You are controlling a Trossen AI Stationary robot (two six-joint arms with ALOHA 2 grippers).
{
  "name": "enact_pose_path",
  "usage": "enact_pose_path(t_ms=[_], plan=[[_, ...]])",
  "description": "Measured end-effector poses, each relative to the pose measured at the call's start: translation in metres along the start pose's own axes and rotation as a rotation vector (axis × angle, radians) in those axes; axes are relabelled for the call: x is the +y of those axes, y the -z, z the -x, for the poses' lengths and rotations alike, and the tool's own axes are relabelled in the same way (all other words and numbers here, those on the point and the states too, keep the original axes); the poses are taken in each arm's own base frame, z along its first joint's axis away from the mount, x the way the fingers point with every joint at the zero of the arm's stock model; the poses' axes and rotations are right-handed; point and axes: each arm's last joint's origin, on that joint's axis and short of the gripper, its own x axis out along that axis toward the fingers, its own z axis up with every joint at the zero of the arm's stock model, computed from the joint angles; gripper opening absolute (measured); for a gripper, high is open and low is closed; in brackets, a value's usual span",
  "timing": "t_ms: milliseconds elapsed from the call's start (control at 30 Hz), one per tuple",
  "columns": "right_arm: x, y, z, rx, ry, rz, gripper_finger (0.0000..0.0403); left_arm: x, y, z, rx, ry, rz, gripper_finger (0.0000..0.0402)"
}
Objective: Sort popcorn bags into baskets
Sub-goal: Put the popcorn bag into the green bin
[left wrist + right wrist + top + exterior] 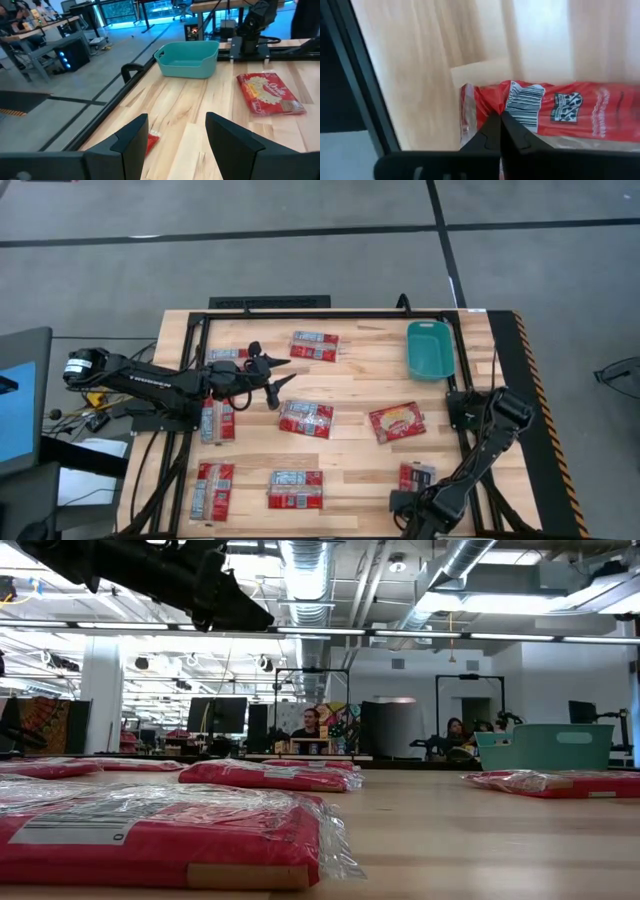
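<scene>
High view: my right gripper [415, 502] sits folded low at the near right edge, fingers clenched together above a popcorn bag [415, 476]. My left gripper [283, 373] reaches mid-table, fingers spread and empty. The basket [429, 348] stands far right.

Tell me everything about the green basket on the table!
The basket is a small teal-green bin that looks like smooth plastic, rectangular with rounded corners and a rim that dips at one end. It stands upright near the far right corner of the wooden table, close to the black frame rail. It looks empty: no popcorn bag shows inside. Nothing touches it; the nearest bag, the one with the yellowish picture, lies apart from it. The left gripper hangs open well away.
</scene>
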Motion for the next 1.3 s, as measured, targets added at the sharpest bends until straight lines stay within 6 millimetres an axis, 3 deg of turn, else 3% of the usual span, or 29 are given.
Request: enact_pose_path(t_ms=[133, 300, 467, 600, 1033, 1300], plan=[[-0.006, -0.004, 0.026, -0.087, -0.032, 0.013, 0.0006, -0.002, 0.0, 0.0, -0.008, 0.056, 0.012, 0.019], [-0.021, -0.009, 0.076, -0.295, -0.074, 0.045, 0.0004, -0.01, 0.001, -0.003, -0.04, 0.274, 0.013, 0.019], [-0.043, -0.015, 0.127, -0.549, -0.083, 0.132, 0.0003, -0.028, 0.007, -0.013, -0.129, 0.487, -0.026, 0.0191], [-0.062, -0.021, 0.155, -0.667, -0.06, 0.175, 0.0003, -0.048, 0.012, -0.022, -0.214, 0.565, -0.053, 0.0204], [-0.098, -0.06, 0.182, -0.804, -0.035, 0.299, 0.0003, -0.109, 0.021, -0.089, -0.163, 0.613, -0.086, 0.0304], [-0.111, -0.074, 0.18, -0.777, -0.002, 0.329, 0.0003, -0.116, 0.015, -0.095, -0.201, 0.704, -0.1, 0.0306]])
